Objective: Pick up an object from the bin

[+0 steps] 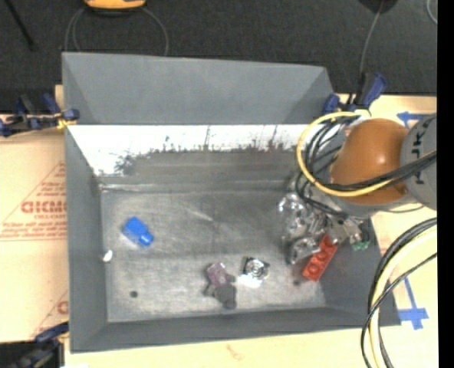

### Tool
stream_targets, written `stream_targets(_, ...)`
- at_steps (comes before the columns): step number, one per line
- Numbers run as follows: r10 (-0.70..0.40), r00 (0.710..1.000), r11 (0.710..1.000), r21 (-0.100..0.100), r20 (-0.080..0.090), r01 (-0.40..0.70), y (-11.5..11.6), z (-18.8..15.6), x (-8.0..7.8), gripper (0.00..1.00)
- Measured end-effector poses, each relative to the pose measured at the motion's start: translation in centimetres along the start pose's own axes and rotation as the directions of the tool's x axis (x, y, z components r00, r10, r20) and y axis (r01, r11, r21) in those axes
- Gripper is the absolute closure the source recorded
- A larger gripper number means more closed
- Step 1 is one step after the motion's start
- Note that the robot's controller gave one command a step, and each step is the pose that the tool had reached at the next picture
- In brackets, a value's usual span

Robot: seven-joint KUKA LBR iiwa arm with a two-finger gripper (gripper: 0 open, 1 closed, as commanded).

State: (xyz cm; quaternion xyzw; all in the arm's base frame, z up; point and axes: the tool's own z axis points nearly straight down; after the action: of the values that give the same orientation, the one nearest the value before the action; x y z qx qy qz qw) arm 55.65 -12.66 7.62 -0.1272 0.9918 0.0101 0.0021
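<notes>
Pincer (302, 232) low beside red block (319, 261), its grip impossible to tell, scuffed grey bin floor (181, 213)

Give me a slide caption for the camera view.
The gripper by a red block at the bin's right end; blue block far left.

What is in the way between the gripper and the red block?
Nothing visible. The gripper is right beside the red block, at the bin's right end. The silver piece, purple piece and blue block lie further left.
</notes>
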Motion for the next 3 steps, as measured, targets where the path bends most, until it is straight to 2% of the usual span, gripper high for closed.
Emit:
stream_targets(1,0.003,1.000,1.000,0.010,-0.009,-0.003,-0.6,0.3,0.6,0.00)
stream_targets(2,-0.034,0.999,0.999,-0.002,0.010,0.034,-1.7,0.1,1.5,0.00)
stream_targets(3,-0.218,0.976,0.976,0.010,-0.003,0.218,-2.1,-3.2,3.9,0.00)
